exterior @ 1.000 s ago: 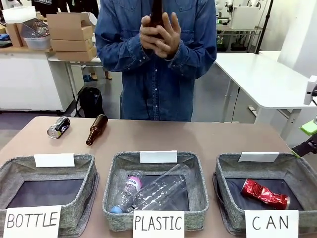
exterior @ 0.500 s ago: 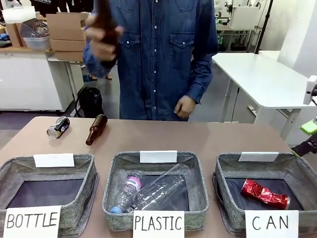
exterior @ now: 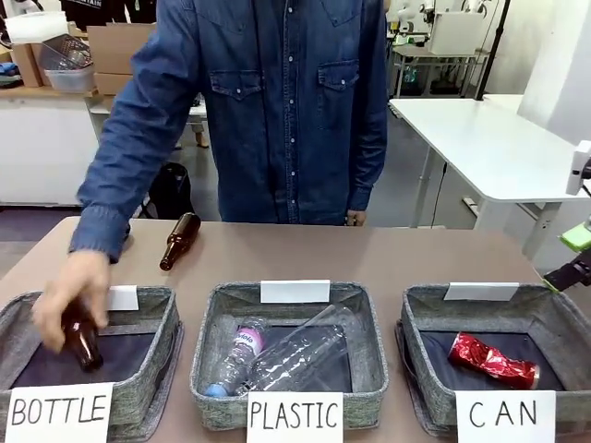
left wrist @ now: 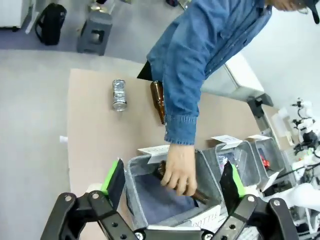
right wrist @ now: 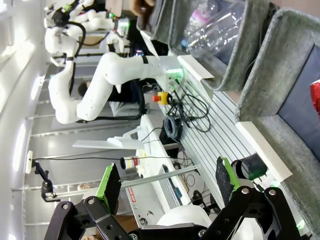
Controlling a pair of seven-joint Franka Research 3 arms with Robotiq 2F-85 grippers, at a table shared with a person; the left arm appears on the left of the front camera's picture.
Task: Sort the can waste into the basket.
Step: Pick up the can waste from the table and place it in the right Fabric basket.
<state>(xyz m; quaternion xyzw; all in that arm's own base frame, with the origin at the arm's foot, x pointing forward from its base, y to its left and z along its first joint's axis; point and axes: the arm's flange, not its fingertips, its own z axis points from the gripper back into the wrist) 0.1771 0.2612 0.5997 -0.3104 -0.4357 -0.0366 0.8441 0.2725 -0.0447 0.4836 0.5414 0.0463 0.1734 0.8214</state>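
The dented red can (exterior: pixel 492 360) lies inside the grey CAN basket (exterior: pixel 421 318) at the front right; its red edge (right wrist: pixel 316 95) also shows in the right wrist view above the basket's wall (right wrist: pixel 280 60). The black can (left wrist: pixel 118 94) lies on its side on the far left of the table; in the front view the person's arm hides it. High over the BOTTLE basket, my left gripper (left wrist: pixel 172 182) is open and holds nothing. My right gripper (right wrist: pixel 167 184) is open too, off the table's right edge (exterior: pixel 572 257).
A person's hand (exterior: pixel 69 295) holds a brown bottle (exterior: pixel 83 343) inside the BOTTLE basket (exterior: pixel 148 369). A second brown bottle (exterior: pixel 180 240) lies on the table behind it. The PLASTIC basket (exterior: pixel 208 341) in the middle holds clear bottles (exterior: pixel 286 355).
The person has swung the brown bottle from chest height down and left into the BOTTLE basket; the arm now covers the black can. Only my left gripper has moved.
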